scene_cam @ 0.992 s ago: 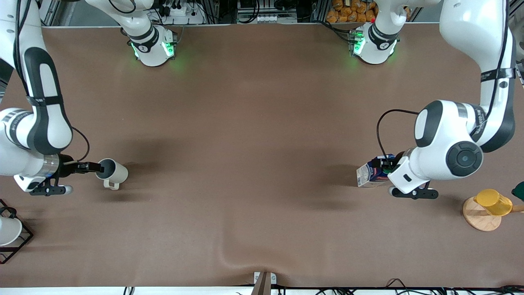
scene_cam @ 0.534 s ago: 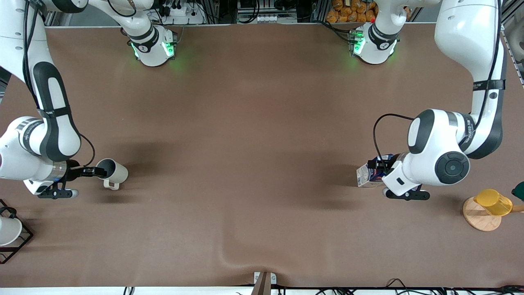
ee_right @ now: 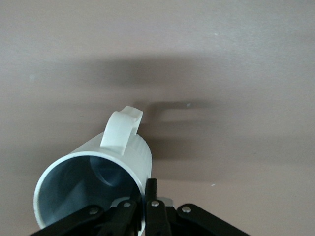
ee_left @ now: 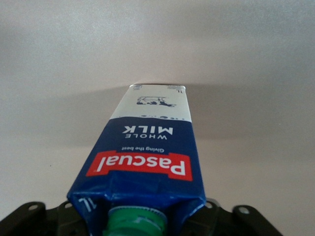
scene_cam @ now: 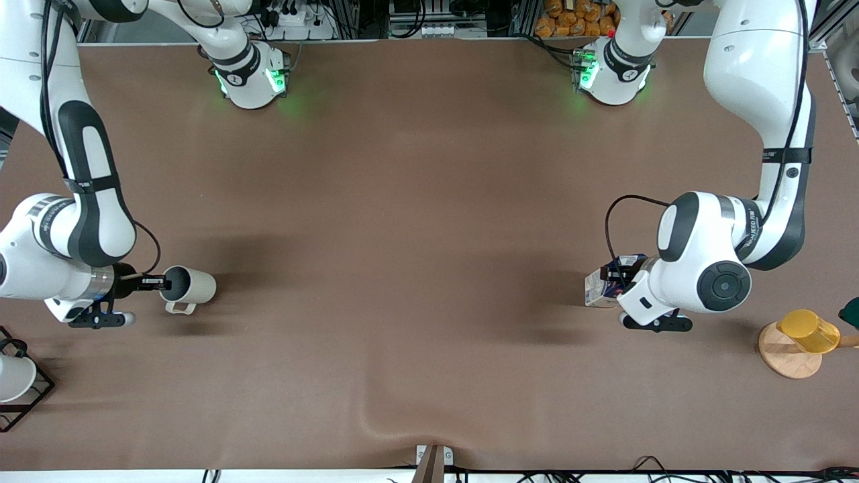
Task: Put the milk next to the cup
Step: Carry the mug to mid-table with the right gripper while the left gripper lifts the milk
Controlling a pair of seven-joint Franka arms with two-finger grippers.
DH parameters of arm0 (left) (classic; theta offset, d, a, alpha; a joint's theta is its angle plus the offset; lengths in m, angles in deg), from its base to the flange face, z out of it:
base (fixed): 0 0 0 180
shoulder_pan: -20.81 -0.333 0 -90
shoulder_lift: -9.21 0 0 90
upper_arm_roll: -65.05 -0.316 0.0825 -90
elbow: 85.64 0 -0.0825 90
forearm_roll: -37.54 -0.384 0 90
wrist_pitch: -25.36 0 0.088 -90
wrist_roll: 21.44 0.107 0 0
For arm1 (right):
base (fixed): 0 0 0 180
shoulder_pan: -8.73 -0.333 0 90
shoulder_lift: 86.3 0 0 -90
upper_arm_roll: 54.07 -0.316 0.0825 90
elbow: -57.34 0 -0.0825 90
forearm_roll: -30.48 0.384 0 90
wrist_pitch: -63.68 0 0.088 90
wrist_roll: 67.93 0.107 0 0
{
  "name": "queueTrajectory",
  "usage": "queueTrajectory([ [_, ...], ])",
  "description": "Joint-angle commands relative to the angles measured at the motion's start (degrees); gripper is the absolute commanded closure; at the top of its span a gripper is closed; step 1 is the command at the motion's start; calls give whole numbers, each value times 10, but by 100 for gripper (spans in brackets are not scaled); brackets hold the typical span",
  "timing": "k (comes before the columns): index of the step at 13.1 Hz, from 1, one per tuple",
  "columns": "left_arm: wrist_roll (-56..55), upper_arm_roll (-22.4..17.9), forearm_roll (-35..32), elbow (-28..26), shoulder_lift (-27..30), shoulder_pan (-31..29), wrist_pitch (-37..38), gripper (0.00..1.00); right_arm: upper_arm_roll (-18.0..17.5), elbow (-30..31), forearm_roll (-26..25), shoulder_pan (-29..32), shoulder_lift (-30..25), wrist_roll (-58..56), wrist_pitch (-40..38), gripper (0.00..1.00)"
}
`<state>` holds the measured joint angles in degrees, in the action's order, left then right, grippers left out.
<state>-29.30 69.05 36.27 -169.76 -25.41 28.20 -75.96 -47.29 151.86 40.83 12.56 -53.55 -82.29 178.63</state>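
The milk [scene_cam: 599,286] is a dark blue carton with a green cap and a red-and-white label. It stands on the table toward the left arm's end. My left gripper [scene_cam: 619,274] is closing on its top by the cap. The left wrist view shows the milk [ee_left: 147,142] running away from the left gripper [ee_left: 139,222]. The cup [scene_cam: 193,287] is a beige mug with a grey inside, standing upright on the table toward the right arm's end. My right gripper [scene_cam: 158,282] is shut on its rim. The right wrist view shows the cup [ee_right: 115,160], handle up, in the right gripper [ee_right: 146,199].
A yellow cup [scene_cam: 810,330] lies on a wooden disc stand [scene_cam: 786,355] at the left arm's end. A white cup [scene_cam: 12,378] sits in a black wire rack [scene_cam: 37,396] at the right arm's end. The brown cloth has a fold [scene_cam: 386,426] near the front edge.
My left gripper has begun to close on the milk. My right gripper has nudged the cup a little toward the middle. Both grippers are less open than before.
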Motion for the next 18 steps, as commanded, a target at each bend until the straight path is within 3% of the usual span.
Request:
queueTrajectory([
  [1,-10,0,-15,-2,3,-1,-5,100,1,-33,6,-49,-36,108,-87,100],
  [4,-11,0,-15,0,24,-3,-5,100,1,-45,7,-146,-66,304,-131,100],
  [8,-12,1,-7,4,68,-1,-5,100,-5,-82,8,-289,-58,557,-123,100],
  [12,-50,29,-5,4,100,3,24,100,-5,-87,11,-383,-19,707,-22,100],
  [15,-78,48,-6,4,100,3,33,100,-5,-141,13,-443,49,815,54,100],
  [18,-96,60,-10,3,100,3,33,100,-5,-157,13,-474,93,853,100,100],
])
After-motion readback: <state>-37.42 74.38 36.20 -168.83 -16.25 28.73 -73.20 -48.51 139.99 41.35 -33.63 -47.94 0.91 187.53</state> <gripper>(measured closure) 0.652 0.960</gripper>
